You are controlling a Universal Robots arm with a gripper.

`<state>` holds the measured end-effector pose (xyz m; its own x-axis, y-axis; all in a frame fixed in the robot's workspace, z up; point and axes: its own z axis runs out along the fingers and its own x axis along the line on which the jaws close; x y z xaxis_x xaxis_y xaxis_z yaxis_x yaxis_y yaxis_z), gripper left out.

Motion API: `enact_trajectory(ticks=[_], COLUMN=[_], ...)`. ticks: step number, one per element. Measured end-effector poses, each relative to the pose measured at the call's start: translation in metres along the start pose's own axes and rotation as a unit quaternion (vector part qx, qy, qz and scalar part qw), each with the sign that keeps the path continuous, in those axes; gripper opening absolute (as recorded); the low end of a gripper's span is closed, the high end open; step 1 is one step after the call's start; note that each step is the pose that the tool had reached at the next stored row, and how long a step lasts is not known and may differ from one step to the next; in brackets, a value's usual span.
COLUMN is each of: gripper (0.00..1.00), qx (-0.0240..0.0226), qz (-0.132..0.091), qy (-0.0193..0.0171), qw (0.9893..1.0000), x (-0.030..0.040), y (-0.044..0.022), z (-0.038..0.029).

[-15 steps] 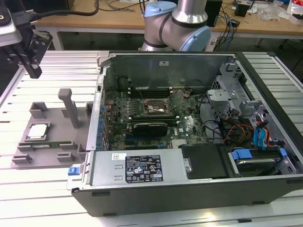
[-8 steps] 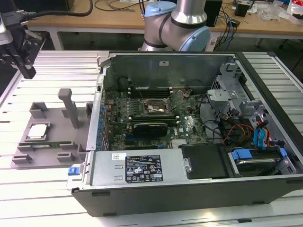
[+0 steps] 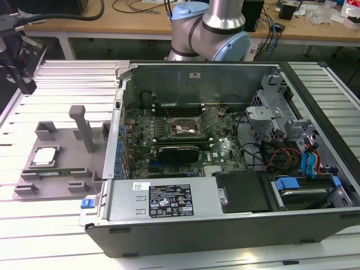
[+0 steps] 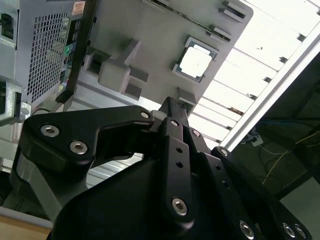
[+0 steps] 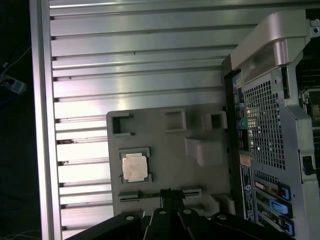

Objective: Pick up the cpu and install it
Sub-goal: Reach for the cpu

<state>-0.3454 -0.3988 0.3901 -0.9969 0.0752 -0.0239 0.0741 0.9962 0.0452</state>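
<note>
I see the cpu (image 3: 45,157) lying flat, metal top up, in its square recess on the grey tray (image 3: 63,143), which sits on the worktop (image 3: 56,236) just outside the open case (image 3: 197,239), on the exterior view's left. Both wrist views look down on the cpu (image 5: 135,166) (image 4: 196,62). In them the pincer (image 5: 172,192) (image 4: 172,102) has its black fingers drawn together on nothing, hanging above the tray's (image 5: 165,145) edge near the chip and clear of it. The first wrist view also gives me the case's perforated rear panel (image 5: 262,125) beside the tray. The exterior view alone lets me see inside the case: the green board (image 3: 225,149) with its dark socket (image 3: 183,128) uncovered, a tangle of cables (image 3: 281,154) towards that view's right, and the arm's (image 3: 211,28) blue-and-silver joint behind the case. The worktop is ribbed aluminium, its slats (image 5: 135,50) bright under the lights. Behind it stands a wooden worktop (image 3: 112,22) strewn with cables.
</note>
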Motion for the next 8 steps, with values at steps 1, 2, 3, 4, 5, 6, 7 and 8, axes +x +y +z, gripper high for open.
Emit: enact_trajectory(ticks=[1, 2, 3, 4, 5, 6, 7, 8], gripper=[0.11, 0.11, 0.11, 0.11, 0.11, 0.11, 0.11, 0.11], qx=[0.0000, 0.0000, 0.0000, 0.0001, 0.0001, 0.0001, 0.0000, 0.0000], qz=[0.000, 0.000, 0.000, 0.000, 0.000, 0.000, 0.000, 0.000], qy=[0.0000, 0.0000, 0.0000, 0.0000, 0.0001, 0.0000, 0.0000, -0.0001], qw=[1.0000, 1.0000, 1.0000, 1.0000, 1.0000, 1.0000, 1.0000, 1.0000], x=[0.0009, 0.0015, 0.0019, 0.0022, 0.0023, 0.0023, 0.0026, 0.0031], y=[-0.0001, -0.0001, -0.0001, -0.0002, -0.0002, -0.0002, -0.0002, -0.0002], z=[0.0002, 0.0003, 0.0005, 0.0005, 0.0006, 0.0007, 0.0009, 0.0011])
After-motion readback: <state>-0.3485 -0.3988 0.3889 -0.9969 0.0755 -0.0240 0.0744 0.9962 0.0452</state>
